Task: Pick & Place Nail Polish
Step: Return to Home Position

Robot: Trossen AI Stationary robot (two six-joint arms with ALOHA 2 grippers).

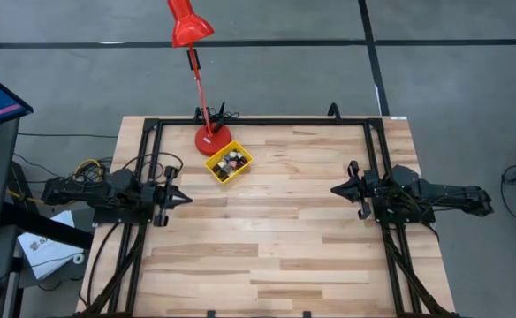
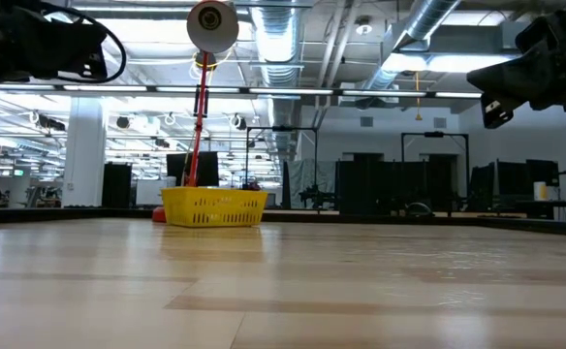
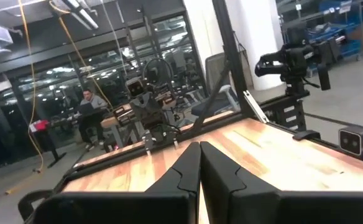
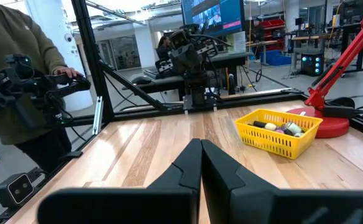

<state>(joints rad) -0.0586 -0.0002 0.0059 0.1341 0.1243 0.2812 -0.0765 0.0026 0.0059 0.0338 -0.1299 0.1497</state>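
Note:
Several tiny nail polish bottles (image 1: pixel 232 162) with dark caps lie inside a yellow basket tray (image 1: pixel 216 170) at the table's far middle; they also show in the right wrist view (image 4: pixel 280 128). My left gripper (image 1: pixel 187 198) is shut and empty, held above the table's left side. My right gripper (image 1: pixel 335 189) is shut and empty, held above the table's right side. Both point toward the table's middle.
A red desk lamp stands on its round base (image 1: pixel 212 140) just behind the tray, its head (image 1: pixel 187 25) beyond the far edge. A black frame (image 1: pixel 258 121) runs along the table's far and side edges. A person (image 4: pixel 13 68) stands beyond the table's near side.

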